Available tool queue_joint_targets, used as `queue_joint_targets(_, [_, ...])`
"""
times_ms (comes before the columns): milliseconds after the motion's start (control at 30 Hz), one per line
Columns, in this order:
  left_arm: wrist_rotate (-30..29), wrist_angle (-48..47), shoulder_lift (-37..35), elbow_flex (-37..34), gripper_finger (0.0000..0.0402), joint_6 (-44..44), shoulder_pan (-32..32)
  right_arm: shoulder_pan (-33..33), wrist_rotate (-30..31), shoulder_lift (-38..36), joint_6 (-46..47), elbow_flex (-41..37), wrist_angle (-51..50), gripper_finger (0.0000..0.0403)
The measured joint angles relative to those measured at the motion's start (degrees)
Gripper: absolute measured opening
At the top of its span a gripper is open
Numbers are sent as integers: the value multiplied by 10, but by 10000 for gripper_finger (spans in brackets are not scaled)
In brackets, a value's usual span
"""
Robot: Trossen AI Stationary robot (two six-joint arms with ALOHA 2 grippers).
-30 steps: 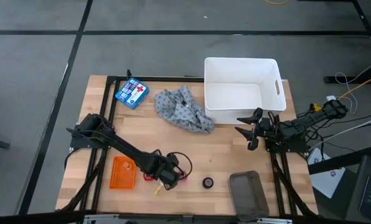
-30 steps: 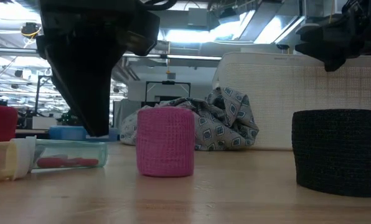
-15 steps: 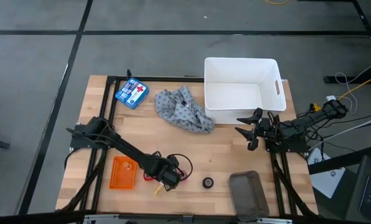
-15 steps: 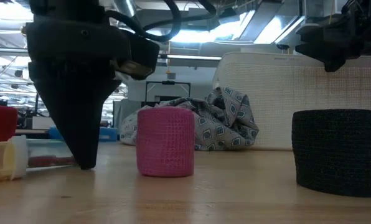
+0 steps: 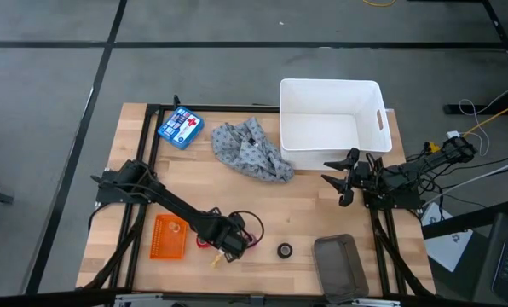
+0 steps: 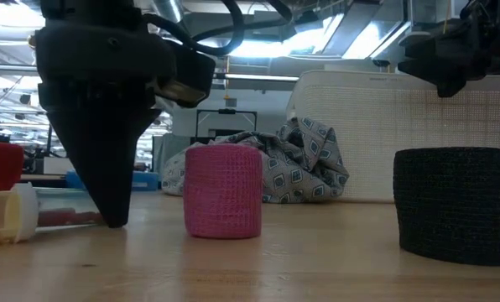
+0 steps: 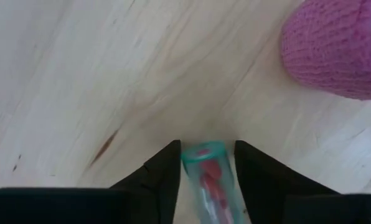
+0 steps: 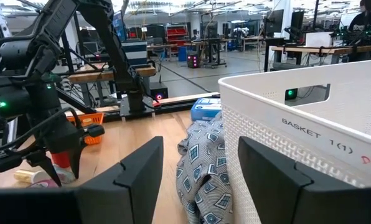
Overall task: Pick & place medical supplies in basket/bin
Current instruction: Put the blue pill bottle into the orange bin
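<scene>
My left gripper points down at the table's near side, open, its fingers astride a clear tube with red contents that lies flat on the wood. A pink tape roll stands just beside it. The red roll and a yellowish piece sit on the tube's other side. The black roll stands alone farther right. A grey patterned cloth lies heaped left of the white bin. The orange basket is left of my left gripper. My right gripper hovers open near the bin. My left gripper comes from above, pointing down, with one finger on each side of the tube's end. The fingers lie along the tube, which rests on the table. I cannot tell whether they touch it.
A blue box with a red cross sits at the far left. A grey mesh tray lies at the near right edge. Bare wood stretches between the cloth and the near rolls.
My left gripper came down onto the table, over the clear tube, and its fingertips now reach the wood. It has stayed still for the last half second. The tube has shifted a little; the rolls have not moved.
</scene>
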Motion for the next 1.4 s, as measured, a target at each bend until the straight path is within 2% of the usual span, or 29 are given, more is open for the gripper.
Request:
queue_joint_targets(267, [-4, -4, -3, 0, 90, 19, 0, 0, 0, 0, 0, 0, 0, 209])
queue_joint_targets(467, [-27, -25, -20, 6, 91, 33, 0, 0, 0, 0, 1, 0, -1, 209])
queue_joint_targets(667, [-66, -43, -80, 8, 91, 37, -3, 0, 1, 0, 3, 0, -4, 209])
queue_joint_targets(867, [-139, -50, -171, 8, 89, 49, -27, 0, 1, 0, 6, 0, -5, 209])
queue_joint_targets(1033, [-241, -56, -246, 2, 90, 36, -86, 0, 0, 0, 11, 0, -7, 209])
queue_joint_targets(1233, [-328, -132, -272, -8, 90, -89, -187, 0, -1, 0, 16, 0, -16, 209])
queue_joint_targets(1400, [-421, -188, -254, -8, 90, -190, -275, 0, -1, 0, 16, 0, -16, 209])
